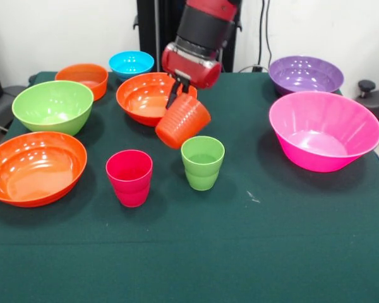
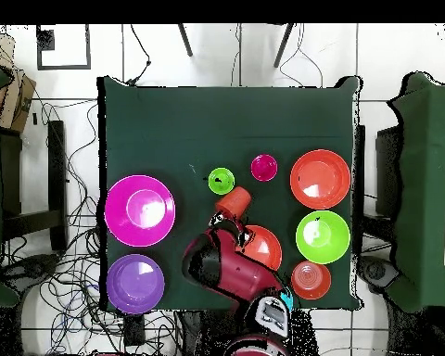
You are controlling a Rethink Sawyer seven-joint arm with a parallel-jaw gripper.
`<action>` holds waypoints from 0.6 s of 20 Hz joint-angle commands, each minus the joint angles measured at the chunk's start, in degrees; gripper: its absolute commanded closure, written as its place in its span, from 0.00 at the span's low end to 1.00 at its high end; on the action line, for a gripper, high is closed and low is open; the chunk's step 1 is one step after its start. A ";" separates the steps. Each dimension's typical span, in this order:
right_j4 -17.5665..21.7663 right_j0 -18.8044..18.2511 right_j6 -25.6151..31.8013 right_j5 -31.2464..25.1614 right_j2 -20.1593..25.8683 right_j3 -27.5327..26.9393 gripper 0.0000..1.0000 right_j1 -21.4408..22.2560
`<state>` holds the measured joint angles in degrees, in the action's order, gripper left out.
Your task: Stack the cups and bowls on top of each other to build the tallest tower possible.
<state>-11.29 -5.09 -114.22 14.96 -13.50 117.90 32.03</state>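
Observation:
My gripper (image 1: 180, 91) is shut on the orange cup (image 1: 183, 121) and holds it tilted, just above the table. The cup hangs in front of a wide orange bowl (image 1: 148, 96) and just behind the light green cup (image 1: 203, 162). The magenta-red cup (image 1: 129, 177) stands upright to the left of the green one. In the overhead view the orange cup (image 2: 233, 201) sits at the gripper (image 2: 222, 219), beside the green cup (image 2: 221, 180) and the magenta-red cup (image 2: 263, 168). None of the cups or bowls is stacked.
A second wide orange bowl (image 1: 33, 167) and a green bowl (image 1: 52, 106) are at the left. A small orange bowl (image 1: 82, 78) and a small blue bowl (image 1: 131, 63) are at the back. A large pink bowl (image 1: 324, 130) and a purple bowl (image 1: 306, 74) are at the right.

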 commanded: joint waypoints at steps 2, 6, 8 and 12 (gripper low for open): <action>10.64 -13.15 -3.37 -13.51 17.79 5.93 1.00 11.80; 13.66 -18.25 -3.06 -10.08 21.38 1.19 1.00 3.65; 13.74 -18.25 -3.56 -9.15 21.07 -0.65 1.00 1.16; 11.37 -20.33 -5.26 -13.70 24.05 0.45 1.00 2.16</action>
<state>-2.30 -24.24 -114.22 9.36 -1.85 119.92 36.31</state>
